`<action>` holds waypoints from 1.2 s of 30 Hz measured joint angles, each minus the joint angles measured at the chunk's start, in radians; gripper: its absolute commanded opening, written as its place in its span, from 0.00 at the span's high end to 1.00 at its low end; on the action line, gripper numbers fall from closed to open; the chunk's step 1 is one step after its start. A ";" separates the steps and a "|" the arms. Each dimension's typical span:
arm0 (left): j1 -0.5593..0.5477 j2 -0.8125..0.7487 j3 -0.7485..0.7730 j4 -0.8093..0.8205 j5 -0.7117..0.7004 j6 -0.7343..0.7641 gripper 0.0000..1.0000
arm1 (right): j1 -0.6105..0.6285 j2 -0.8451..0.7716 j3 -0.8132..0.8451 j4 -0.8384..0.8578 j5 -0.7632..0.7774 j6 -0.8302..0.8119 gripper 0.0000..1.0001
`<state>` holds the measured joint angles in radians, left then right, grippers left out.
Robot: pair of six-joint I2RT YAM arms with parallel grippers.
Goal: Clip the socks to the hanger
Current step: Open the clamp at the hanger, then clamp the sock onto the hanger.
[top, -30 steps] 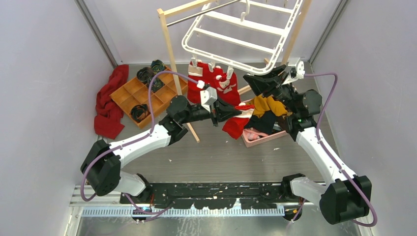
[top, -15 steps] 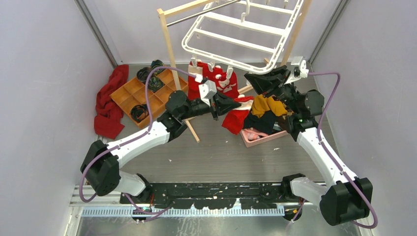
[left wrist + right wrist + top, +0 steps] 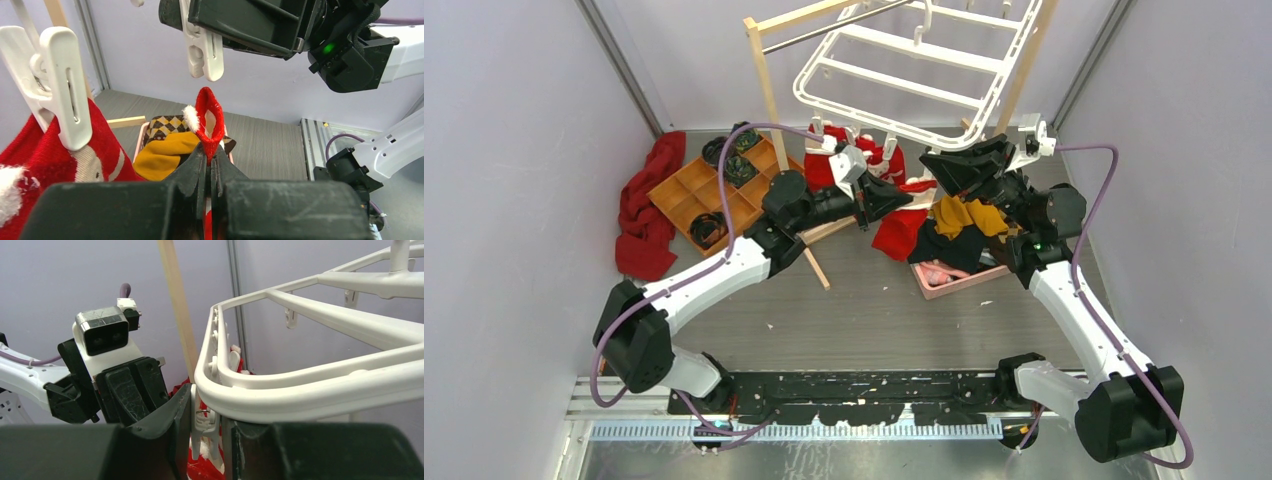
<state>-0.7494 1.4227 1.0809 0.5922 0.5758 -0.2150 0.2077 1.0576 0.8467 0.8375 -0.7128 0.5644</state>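
Note:
My left gripper (image 3: 894, 200) (image 3: 210, 156) is shut on a red sock (image 3: 902, 232) by its cuff. The cuff loop (image 3: 208, 116) stands upright just below a white clip (image 3: 202, 52). My right gripper (image 3: 931, 163) (image 3: 206, 412) is shut on that clip (image 3: 205, 429), squeezing its top under the rim of the white hanger (image 3: 894, 90) (image 3: 300, 385). The clip's lower tips stand slightly apart above red fabric. Two more red socks (image 3: 856, 160) hang clipped at the hanger's left, one (image 3: 30, 150) right beside my left gripper.
A pink basket (image 3: 954, 283) with mustard and checkered garments sits under the right arm. A wooden compartment tray (image 3: 686, 192) and a dark red cloth (image 3: 649, 205) lie at the left. The wooden rack's post (image 3: 769, 90) stands behind the left arm.
My left gripper has carried the sock up and back toward the hanger, under the clip. My right gripper's jaws have closed in on the clip.

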 measured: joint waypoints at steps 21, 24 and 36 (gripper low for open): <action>0.027 0.053 0.097 -0.013 0.034 -0.138 1.00 | 0.002 0.000 0.000 0.017 -0.052 0.044 0.97; 0.037 0.063 0.102 -0.012 0.047 -0.174 1.00 | 0.003 0.001 0.000 0.020 -0.055 0.045 0.97; 0.078 0.111 0.127 0.098 0.116 -0.410 1.00 | 0.005 0.003 0.000 0.023 -0.074 0.039 0.95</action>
<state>-0.6716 1.5337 1.2079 0.6899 0.6922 -0.6247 0.2123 1.0603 0.8471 0.8604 -0.7868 0.6029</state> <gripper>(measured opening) 0.020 0.304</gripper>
